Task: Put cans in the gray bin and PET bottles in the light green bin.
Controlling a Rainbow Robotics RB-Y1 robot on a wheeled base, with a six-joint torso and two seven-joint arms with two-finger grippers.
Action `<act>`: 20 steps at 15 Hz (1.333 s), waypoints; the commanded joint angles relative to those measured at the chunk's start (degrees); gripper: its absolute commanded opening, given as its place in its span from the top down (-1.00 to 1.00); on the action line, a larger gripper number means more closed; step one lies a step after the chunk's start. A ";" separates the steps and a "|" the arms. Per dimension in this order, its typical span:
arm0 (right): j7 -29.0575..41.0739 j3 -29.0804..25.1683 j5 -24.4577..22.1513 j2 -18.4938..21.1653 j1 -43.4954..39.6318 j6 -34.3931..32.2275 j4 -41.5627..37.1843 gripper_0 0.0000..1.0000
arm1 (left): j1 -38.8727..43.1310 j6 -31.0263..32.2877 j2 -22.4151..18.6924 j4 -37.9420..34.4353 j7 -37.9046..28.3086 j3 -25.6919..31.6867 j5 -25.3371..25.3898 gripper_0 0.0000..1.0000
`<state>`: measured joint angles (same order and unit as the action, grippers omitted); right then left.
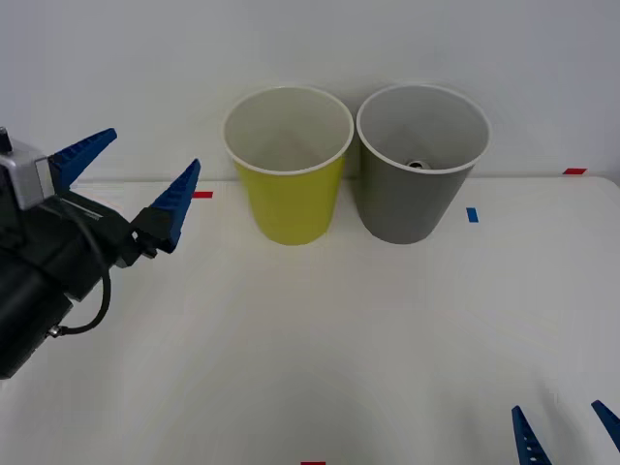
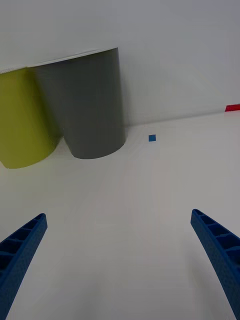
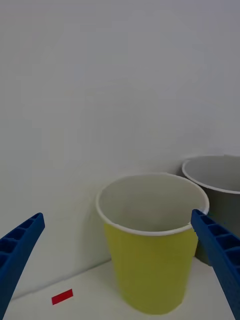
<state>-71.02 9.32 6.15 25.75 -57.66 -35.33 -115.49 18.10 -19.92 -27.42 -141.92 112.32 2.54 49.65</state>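
Note:
The light green bin (image 1: 291,203) and the gray bin (image 1: 402,203) stand upright, side by side, at the back of the white table. Deep inside the gray bin a small round silvery thing (image 1: 417,165) shows above the near rim; I cannot tell whether it is a can. PET bottles are out of view. My left gripper (image 1: 150,150) hangs open and empty, raised at the left, facing the light green bin (image 3: 150,270) with the gray bin (image 3: 220,212) behind it. My right gripper (image 1: 557,410) is open and empty low at the front right, well short of the gray bin (image 2: 90,105) and the light green bin (image 2: 22,120).
Small tape marks lie on the table: red ones (image 1: 201,195) (image 1: 574,171) near the back edge, a blue one (image 1: 472,214) right of the gray bin, another red one (image 1: 312,463) at the front. A plain white wall rises behind the bins.

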 commanded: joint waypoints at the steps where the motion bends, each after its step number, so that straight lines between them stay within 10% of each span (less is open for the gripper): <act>1: 0.00 0.00 0.00 0.00 0.00 0.00 0.00 -1.00 | 7.57 14.82 -2.99 1.91 -0.70 -5.27 -6.84 -1.00; 4: 0.00 0.00 0.00 0.00 0.00 0.00 0.00 -1.00 | 11.61 28.79 -7.03 7.98 -0.96 -9.66 -8.87 -1.00; 20: 0.00 0.00 0.00 0.00 0.00 0.00 0.00 -1.00 | 36.92 51.03 -2.11 18.88 -2.10 -14.85 -22.84 -1.00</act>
<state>-71.02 9.32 6.15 25.75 -57.66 -35.33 -115.48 54.26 30.40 -29.63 -124.05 110.26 -12.12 27.36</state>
